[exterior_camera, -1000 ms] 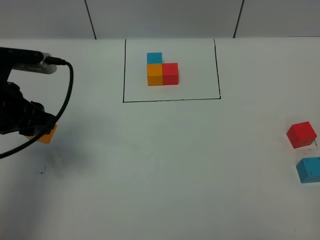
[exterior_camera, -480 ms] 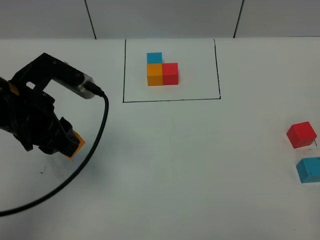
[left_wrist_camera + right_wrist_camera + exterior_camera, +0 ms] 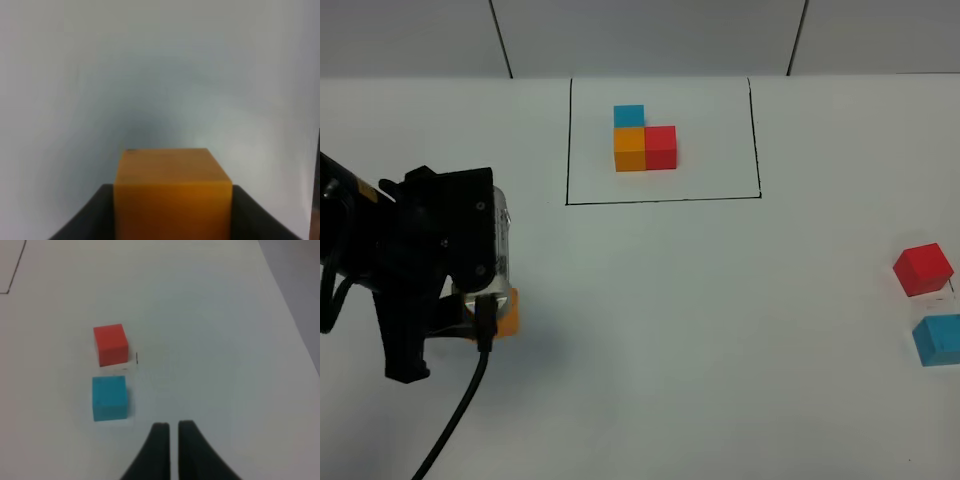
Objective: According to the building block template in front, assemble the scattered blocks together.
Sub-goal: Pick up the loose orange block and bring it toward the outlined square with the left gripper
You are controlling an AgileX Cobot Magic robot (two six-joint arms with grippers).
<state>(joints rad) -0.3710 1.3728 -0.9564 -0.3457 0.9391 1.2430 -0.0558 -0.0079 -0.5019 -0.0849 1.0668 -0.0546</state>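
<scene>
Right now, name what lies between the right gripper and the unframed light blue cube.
Bare white table only, between right gripper and light blue cube; the right wrist view shows it.

The table [image 3: 720, 340] lies bare across the middle. The left arm [image 3: 430, 240] fills the near left. The red cube [image 3: 923, 270] and blue cube [image 3: 937, 340] crowd the right edge, and the building block template [image 3: 645, 142] occupies the far centre.

surface: flat white matte tabletop [image 3: 720, 330] is filling the view | back: pale grey wall panels [image 3: 650, 35] are standing behind, thin dark seams [image 3: 501, 40] dividing them
</scene>
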